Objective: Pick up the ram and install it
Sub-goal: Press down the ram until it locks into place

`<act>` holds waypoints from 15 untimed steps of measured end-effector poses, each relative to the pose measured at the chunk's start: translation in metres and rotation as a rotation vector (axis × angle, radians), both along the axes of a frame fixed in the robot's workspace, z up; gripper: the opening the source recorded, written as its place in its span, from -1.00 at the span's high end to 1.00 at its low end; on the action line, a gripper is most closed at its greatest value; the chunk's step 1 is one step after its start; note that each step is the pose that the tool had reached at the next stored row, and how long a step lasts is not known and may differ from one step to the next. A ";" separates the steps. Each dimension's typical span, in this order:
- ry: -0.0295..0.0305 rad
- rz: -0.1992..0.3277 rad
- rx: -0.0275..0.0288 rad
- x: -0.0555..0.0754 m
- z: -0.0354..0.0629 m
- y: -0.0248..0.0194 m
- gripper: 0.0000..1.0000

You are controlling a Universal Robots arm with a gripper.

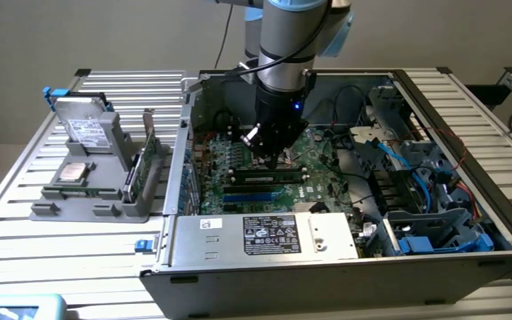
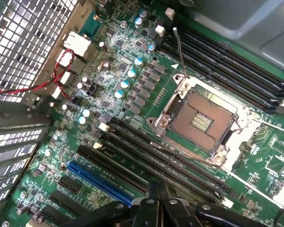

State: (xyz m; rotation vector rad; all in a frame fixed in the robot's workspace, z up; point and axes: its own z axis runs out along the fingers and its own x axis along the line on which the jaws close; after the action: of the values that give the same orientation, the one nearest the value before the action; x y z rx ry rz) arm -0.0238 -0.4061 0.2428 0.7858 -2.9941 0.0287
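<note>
Above the motherboard (image 1: 265,167) inside the open computer case (image 1: 327,267), the gripper (image 1: 272,159) hangs with fingers clenched together, grasping nothing.

The ram (image 1: 269,178) lies seated lengthwise in a black memory slot just below the fingertips. Blue slots (image 1: 254,195) run parallel beside it. In the wrist view, the closed fingers (image 2: 157,198) point over long black slots (image 2: 165,161) near the empty CPU socket (image 2: 201,120).

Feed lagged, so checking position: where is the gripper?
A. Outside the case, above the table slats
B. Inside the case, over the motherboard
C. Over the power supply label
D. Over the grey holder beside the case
B: in the exterior view the gripper hangs inside the case, just above the motherboard and its black slots.
</note>
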 end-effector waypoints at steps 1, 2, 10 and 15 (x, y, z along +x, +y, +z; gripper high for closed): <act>-0.0006 -0.010 -0.0003 0.000 0.0000 0.0000 0.79; -0.0010 -0.020 -0.0006 0.000 0.0001 0.0000 0.79; -0.0040 -0.102 -0.0028 0.000 0.0006 0.0000 0.79; -0.0044 -0.156 -0.0036 0.000 0.0010 0.0000 0.79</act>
State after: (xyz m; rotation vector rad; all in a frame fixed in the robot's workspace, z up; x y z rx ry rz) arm -0.0239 -0.4061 0.2439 0.5507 -3.0481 0.0301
